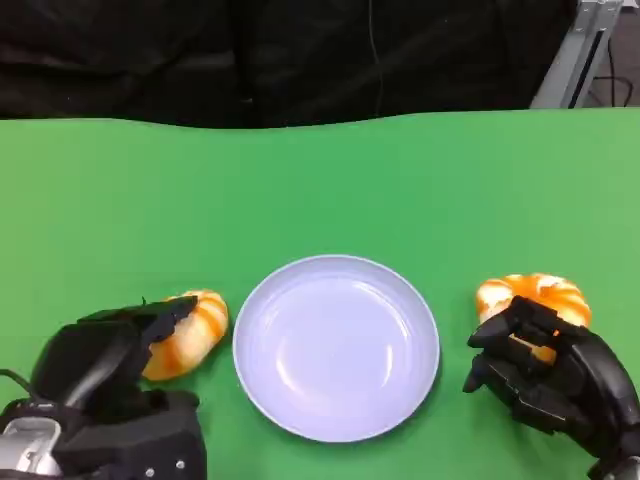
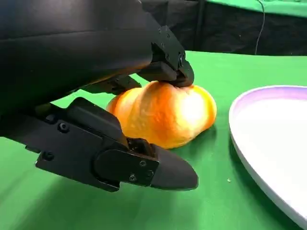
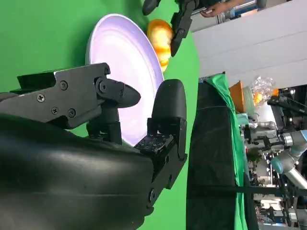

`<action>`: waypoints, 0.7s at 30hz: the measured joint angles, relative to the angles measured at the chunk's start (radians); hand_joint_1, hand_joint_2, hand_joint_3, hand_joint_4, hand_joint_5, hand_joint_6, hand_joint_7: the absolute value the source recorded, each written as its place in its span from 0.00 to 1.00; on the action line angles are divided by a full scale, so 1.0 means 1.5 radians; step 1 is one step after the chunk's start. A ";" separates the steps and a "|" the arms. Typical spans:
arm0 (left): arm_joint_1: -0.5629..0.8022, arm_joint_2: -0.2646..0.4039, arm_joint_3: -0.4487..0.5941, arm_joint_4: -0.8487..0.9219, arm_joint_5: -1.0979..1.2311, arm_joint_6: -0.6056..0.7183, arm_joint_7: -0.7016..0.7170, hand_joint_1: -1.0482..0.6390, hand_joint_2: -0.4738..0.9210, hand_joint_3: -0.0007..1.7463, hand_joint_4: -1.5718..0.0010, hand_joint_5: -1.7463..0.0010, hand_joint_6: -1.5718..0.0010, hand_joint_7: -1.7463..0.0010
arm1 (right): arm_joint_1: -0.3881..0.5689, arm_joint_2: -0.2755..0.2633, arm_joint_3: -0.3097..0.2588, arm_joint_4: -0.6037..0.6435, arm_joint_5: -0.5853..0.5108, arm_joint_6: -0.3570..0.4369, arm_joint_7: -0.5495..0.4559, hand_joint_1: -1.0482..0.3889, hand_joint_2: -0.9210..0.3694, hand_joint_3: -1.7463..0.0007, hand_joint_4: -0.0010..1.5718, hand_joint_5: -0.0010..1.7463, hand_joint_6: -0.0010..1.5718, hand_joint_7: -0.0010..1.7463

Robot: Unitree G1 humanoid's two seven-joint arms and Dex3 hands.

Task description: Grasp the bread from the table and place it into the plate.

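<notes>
Nearest you, the left hand is sitting low on the green table (image 1: 330,170) and the right is hovering above it. The left hand (image 1: 110,365) is closing over the left bread (image 1: 190,330); in the left wrist view one finger (image 2: 172,67) is pressing on the top of the loaf (image 2: 165,115) while another is lying on the cloth just in front of it. The loaf is resting on the table, so you're looking at a loose clasp, not a lift. The right hand (image 1: 545,375) is holding still in front of the right bread (image 1: 535,295), with no bread between its fingers. Between the two loaves the pale lilac plate (image 1: 336,262) is lying flat, each loaf just beside its rim, neither inside it. Farther off, the cloth is running to a black curtain (image 1: 250,60), with a grey metal frame (image 1: 580,50) showing at the far right. The right wrist view is catching cluttered lab equipment beyond the table's edge.
</notes>
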 measured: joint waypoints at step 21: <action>-0.017 -0.004 -0.007 0.036 -0.027 -0.014 0.023 0.57 1.00 0.14 0.54 0.70 0.44 0.91 | 0.000 0.000 0.000 -0.008 0.001 0.004 0.004 0.75 0.04 0.68 0.33 0.93 0.39 0.66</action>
